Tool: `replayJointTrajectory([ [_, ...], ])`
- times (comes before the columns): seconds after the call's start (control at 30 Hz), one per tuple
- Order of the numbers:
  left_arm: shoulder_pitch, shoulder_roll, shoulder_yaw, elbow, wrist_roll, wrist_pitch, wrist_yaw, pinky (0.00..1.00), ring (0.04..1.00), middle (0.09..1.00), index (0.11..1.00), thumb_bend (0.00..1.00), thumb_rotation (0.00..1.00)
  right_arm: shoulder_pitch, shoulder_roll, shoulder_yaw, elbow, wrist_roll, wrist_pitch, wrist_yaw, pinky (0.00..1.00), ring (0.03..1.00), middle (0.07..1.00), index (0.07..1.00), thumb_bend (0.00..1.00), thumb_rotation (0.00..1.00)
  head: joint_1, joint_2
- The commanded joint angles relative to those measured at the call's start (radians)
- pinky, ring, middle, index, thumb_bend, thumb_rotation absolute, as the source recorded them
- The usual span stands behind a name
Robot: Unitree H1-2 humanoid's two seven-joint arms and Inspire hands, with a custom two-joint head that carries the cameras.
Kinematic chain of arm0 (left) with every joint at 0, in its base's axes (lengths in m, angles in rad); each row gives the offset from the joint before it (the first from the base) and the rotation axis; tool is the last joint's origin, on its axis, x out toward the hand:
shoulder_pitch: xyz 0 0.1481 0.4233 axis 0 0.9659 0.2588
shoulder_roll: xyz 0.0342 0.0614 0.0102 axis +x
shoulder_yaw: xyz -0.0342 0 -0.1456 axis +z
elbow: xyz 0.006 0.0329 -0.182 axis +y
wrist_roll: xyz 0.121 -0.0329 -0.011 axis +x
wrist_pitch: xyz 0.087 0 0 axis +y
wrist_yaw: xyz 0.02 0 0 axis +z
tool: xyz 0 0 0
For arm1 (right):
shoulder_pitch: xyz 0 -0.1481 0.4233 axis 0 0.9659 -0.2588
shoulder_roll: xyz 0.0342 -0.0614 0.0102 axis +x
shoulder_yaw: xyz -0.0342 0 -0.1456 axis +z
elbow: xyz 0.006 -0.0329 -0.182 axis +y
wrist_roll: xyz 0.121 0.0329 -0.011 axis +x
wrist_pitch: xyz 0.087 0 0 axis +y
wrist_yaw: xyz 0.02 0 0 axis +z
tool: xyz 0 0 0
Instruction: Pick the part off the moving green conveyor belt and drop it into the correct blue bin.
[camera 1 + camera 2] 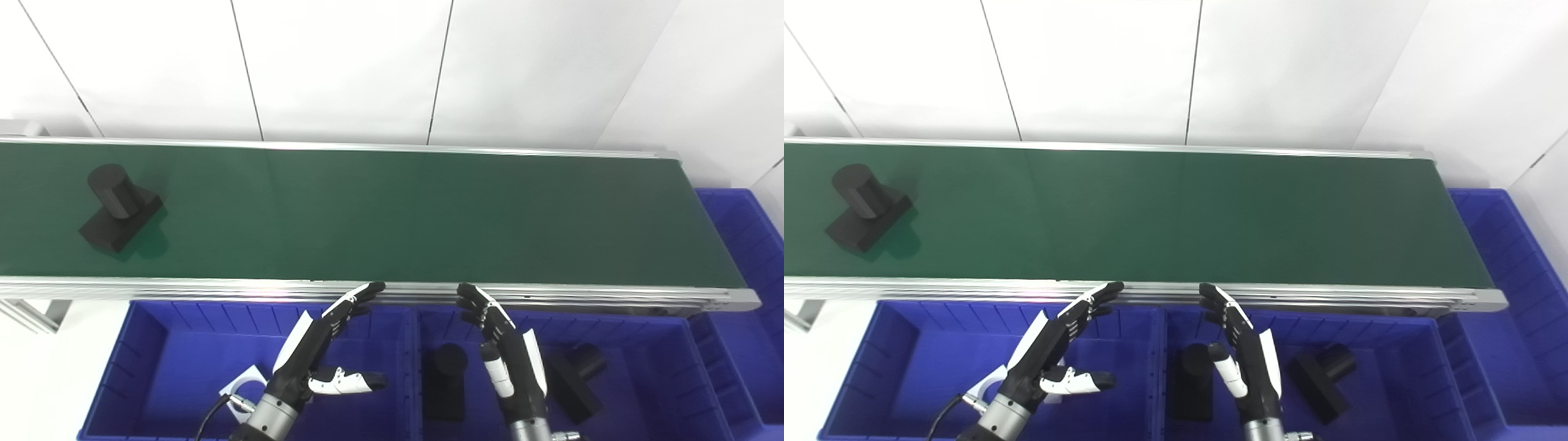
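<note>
A black part [120, 207] is riding the green conveyor belt [392, 214], well left of and beyond both hands. The left hand [321, 352] and right hand [505, 355] are hovering empty over blue bins [159, 361], fingers spread. No writing is showing.

Black part [862, 205] far left on belt [1176, 214] — both hands spread, empty
</note>
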Motion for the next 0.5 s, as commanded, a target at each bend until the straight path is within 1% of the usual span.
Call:
replayJointTrajectory([
  [0.0, -0.005, -0.012, 0.004, -0.027, 0.004, -0.02, -0.006, 0.86, 0.91, 0.921, 0.863, 0.92, 0.56, -0.003, 0.008, -0.006, -0.036, -0.005, -0.032, 0.013, 0.78, 0.832, 0.839, 0.829, 0.83, 0.98, 0.002, 0.0],
  [0.1, -0.006, -0.013, 0.008, -0.017, 0.0, -0.031, -0.012, 0.86, 0.912, 0.922, 0.864, 0.91, 0.56, -0.004, 0.009, -0.009, -0.033, -0.004, -0.032, 0.019, 0.78, 0.832, 0.845, 0.83, 0.84, 0.98, 0.002, 0.0],
  [0.47, -0.004, -0.018, 0.015, -0.015, 0.002, -0.037, -0.017, 0.86, 0.91, 0.922, 0.862, 0.9, 0.55, -0.004, 0.013, -0.013, -0.028, -0.003, -0.032, 0.026, 0.78, 0.817, 0.848, 0.832, 0.82, 0.97, 0.005, -0.01],
])
